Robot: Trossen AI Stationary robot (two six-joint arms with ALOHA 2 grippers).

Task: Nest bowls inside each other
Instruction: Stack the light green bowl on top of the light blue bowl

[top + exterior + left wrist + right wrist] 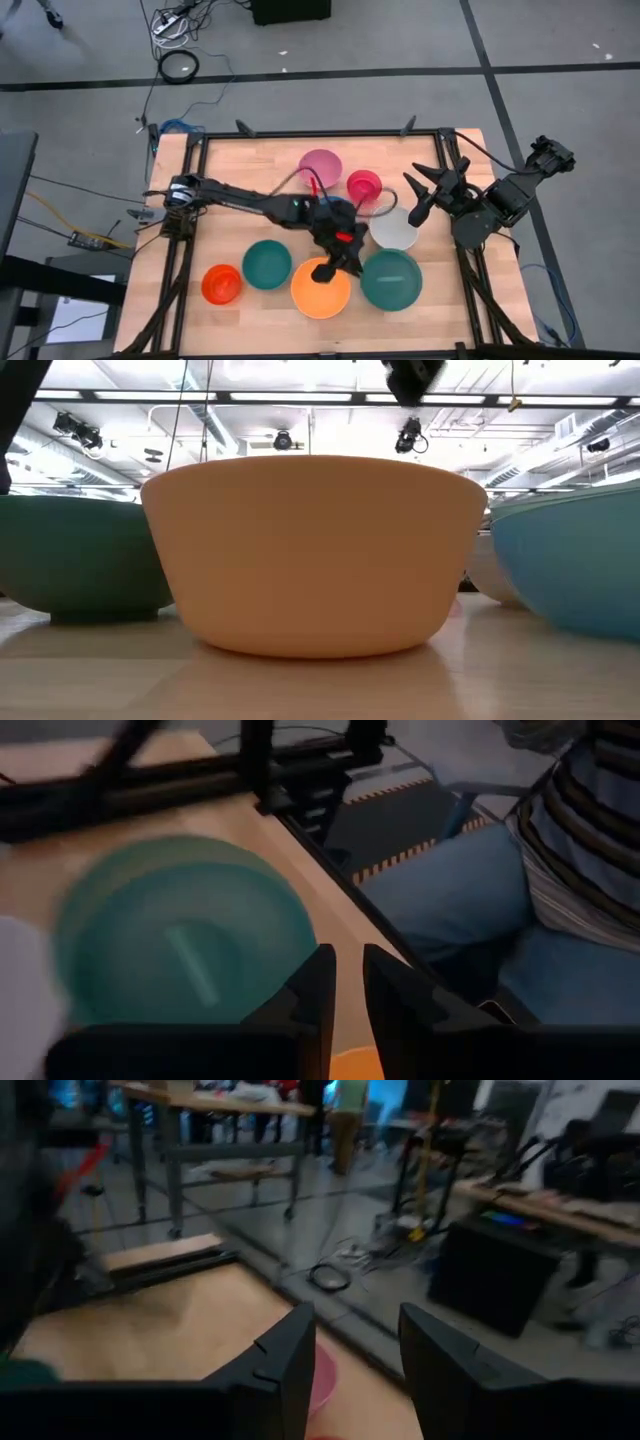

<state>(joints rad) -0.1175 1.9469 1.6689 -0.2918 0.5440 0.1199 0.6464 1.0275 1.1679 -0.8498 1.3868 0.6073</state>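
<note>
Dark jointed arms [250,198] (red accents)

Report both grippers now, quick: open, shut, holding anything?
Left gripper: open, empty, over the large orange bowl.
Right gripper: open, empty, behind and to the right of the white bowl.

The front of the wooden worktop [230,170] is crowded: a small orange-red plastic bowl [221,284], a teal plastic bowl [266,264], a large orange plastic bowl [320,290] and a large light blue-green plastic bowl [391,280] stand in a row, nearly touching. The left gripper [325,271] hangs over the large orange bowl, its arm slanting across the middle. A white bowl [394,229], a pink bowl [320,166] and a magenta-red bowl [364,185] fill the right rear. The left rear and front left corner lie bare. The right gripper [417,195] stands beside the white bowl.
</note>
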